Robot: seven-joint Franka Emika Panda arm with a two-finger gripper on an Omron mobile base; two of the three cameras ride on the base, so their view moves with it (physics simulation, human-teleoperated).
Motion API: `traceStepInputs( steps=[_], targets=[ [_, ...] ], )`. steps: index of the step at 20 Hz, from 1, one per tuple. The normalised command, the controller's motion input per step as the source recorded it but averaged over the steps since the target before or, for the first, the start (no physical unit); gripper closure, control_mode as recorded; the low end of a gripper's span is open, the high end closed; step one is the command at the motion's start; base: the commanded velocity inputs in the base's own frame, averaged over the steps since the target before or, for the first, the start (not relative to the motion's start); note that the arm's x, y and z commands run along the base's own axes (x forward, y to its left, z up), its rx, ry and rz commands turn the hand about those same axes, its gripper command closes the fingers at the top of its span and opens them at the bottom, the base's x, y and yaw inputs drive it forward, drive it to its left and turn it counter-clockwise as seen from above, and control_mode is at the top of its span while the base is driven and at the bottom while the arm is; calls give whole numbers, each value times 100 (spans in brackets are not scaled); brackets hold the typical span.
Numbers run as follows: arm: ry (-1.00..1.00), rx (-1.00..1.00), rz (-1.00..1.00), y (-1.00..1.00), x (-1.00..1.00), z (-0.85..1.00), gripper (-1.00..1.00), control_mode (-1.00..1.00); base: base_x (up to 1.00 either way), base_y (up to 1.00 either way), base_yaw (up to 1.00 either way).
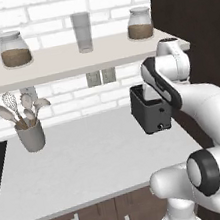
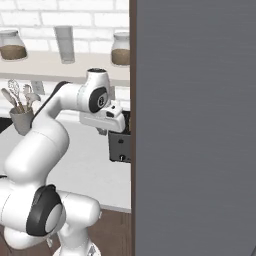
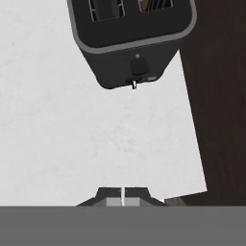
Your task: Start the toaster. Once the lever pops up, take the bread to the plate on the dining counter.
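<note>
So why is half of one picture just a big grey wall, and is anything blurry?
In the right base view a tall grey panel stands close to the camera and hides the right edge of the toaster. In the left base view the light is soft and even, the toaster sharp, no glare. In the hand view the toaster looks stretched, wide on top and narrow below; the fingers look closed.

Two base views looked forward from behind the arm, left and right, sharing the toaster [image 1: 150, 113] near the countertop's [image 1: 90, 161] right edge. The hand view looked straight down, close above it.
</note>
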Motion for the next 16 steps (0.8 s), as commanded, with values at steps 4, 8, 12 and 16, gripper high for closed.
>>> traceStepInputs(
  steps=[4,8,12,16],
  targets=[
    [0,-2,-5,-1,22,-26,100,-100,0,0,0],
    [0,-1,-1,-11,25,-25,100,-100,0,0,0],
    [0,0,0,-23,25,-20,100,-100,0,0,0],
    [0,0,0,-23,26,-14,100,-100,0,0,0]
  ],
)
